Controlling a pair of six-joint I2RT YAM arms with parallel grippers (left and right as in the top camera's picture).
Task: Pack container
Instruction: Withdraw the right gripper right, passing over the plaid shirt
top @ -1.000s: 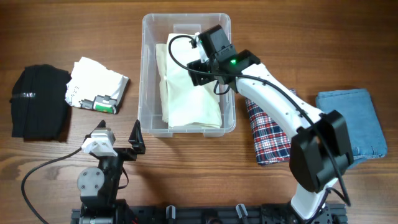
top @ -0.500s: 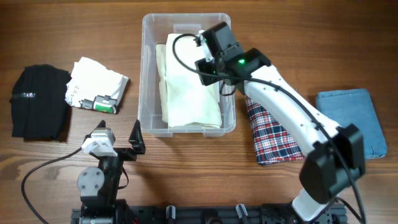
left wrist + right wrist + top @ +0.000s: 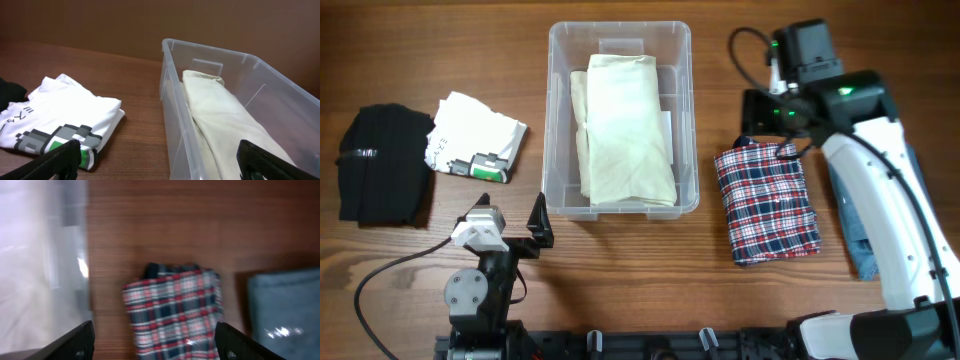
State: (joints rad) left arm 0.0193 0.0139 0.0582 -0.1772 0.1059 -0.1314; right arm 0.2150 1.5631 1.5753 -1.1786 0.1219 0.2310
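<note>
Blue cloth (image 3: 845,225) half hidden beneath right arm (image 3: 890,205), container (image 3: 50,255) blurred

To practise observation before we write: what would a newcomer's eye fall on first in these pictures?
The clear container in the middle stands out, holding a folded cream cloth. Next come the red plaid cloth lying to its right and the black garment and white printed shirt to its left.

Surface (image 3: 650,290) layout, overhead view: container (image 3: 552,120) at centre, folded cloth (image 3: 625,130) inside it. Printed shirt (image 3: 475,135) at 9 o'clock of the container, bundled garment (image 3: 385,165) just beside it, further out. Checked garment (image 3: 770,205) at 4 o'clock; denim garment (image 3: 857,240) at its 3 o'clock, partly under the right arm (image 3: 890,200)
</note>
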